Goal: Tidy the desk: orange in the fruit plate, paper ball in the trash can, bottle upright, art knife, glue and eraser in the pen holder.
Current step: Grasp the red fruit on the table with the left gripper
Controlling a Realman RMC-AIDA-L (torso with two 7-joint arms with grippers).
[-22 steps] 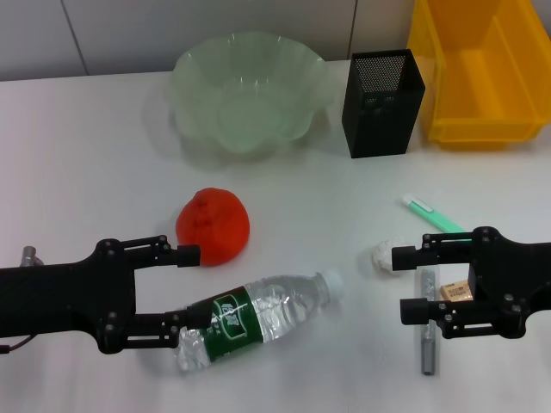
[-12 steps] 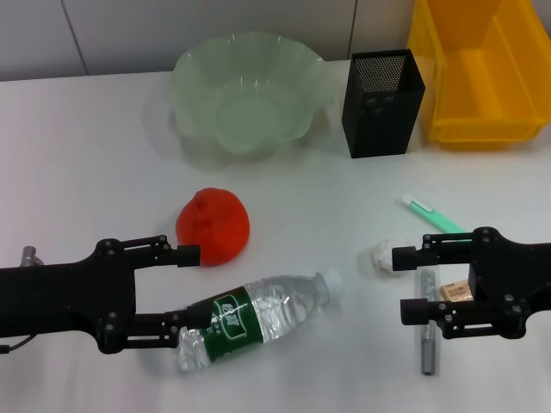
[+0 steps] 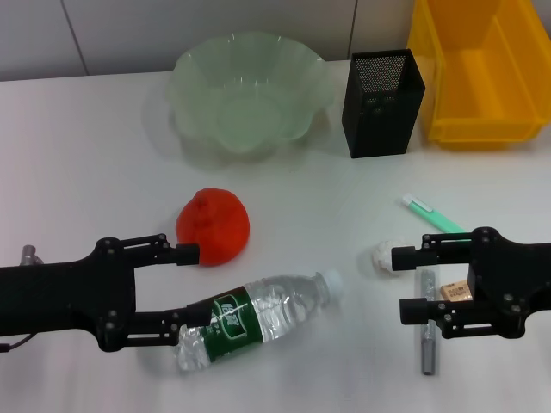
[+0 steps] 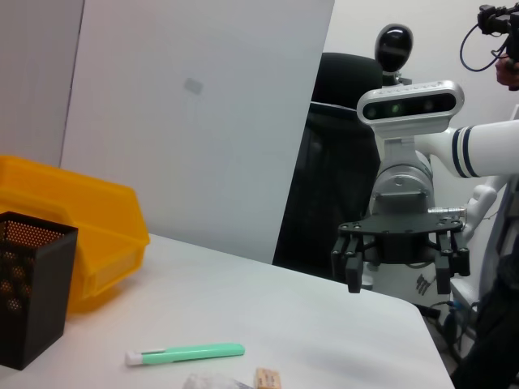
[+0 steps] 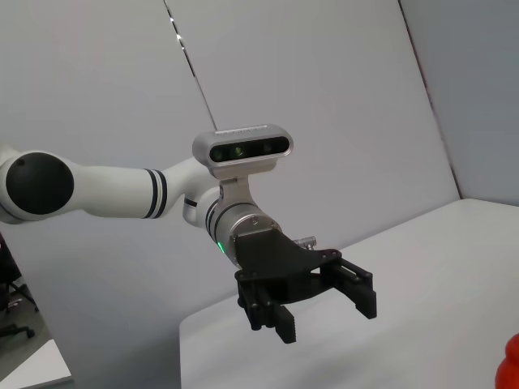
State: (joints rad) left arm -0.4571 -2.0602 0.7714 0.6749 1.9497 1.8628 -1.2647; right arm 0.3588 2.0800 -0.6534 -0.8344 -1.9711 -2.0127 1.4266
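No item has shifted since the earlier views. Left claw [image 3: 191,286] stays wide at 8 o'clock, beside the lying clear plastic bottle [image 3: 258,317]. Right claw [image 3: 406,282] stays wide beside the white paper ball [image 3: 382,255]. No grasp yet.

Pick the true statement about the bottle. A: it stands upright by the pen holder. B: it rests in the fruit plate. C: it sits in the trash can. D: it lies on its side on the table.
D: the bottle lies flat on the table, cap toward the paper ball, beside the left gripper.
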